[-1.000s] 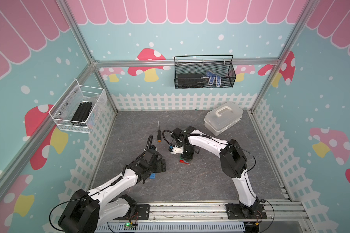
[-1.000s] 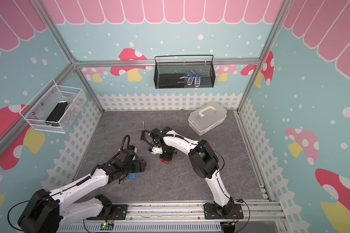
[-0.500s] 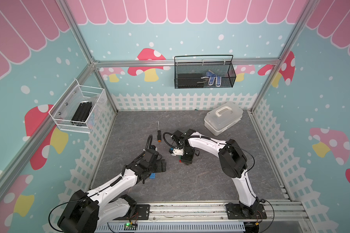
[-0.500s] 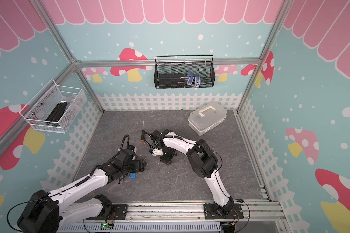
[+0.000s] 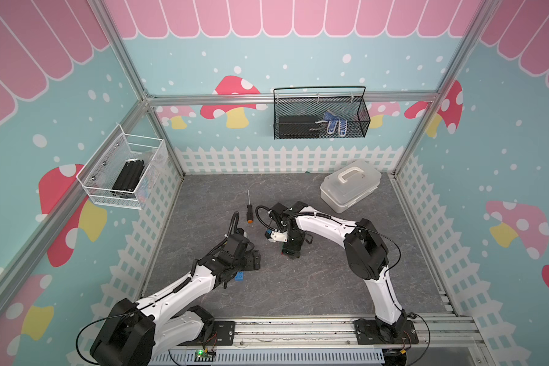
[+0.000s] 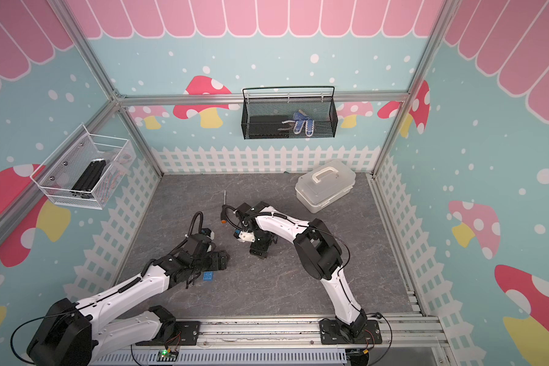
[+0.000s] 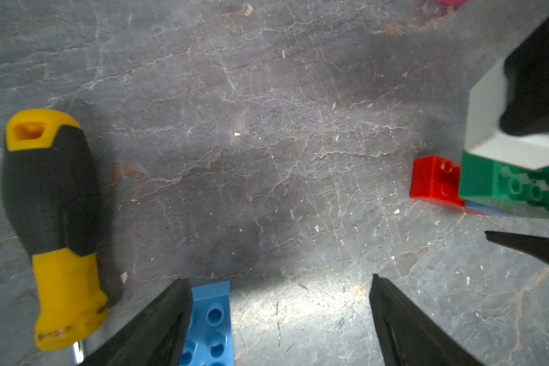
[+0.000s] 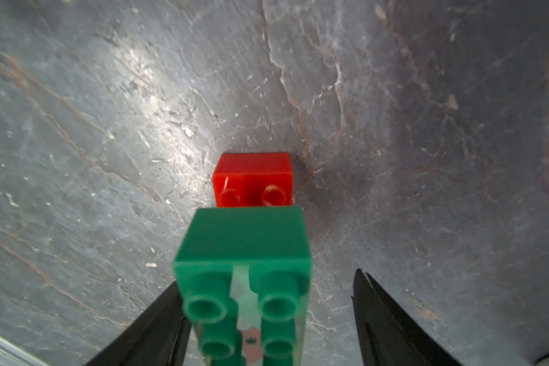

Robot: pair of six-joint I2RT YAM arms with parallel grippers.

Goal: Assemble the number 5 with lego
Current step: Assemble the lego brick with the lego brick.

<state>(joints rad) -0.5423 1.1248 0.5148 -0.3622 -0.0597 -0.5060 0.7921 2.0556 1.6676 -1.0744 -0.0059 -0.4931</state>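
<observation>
About half built, I judged: green brick (image 8: 244, 240) sat stacked above red brick (image 8: 252, 177), right fingers (image 8: 152, 332) slack astride it; left fingers (image 7: 146, 326) spread, empty, beside loose blue brick (image 7: 211, 320).

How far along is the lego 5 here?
Done: green brick sits over a pale blue layer on the red brick. In hand: right tool straddles the green brick, not clamped. Remaining: blue brick lies loose by the open left tool.
</observation>
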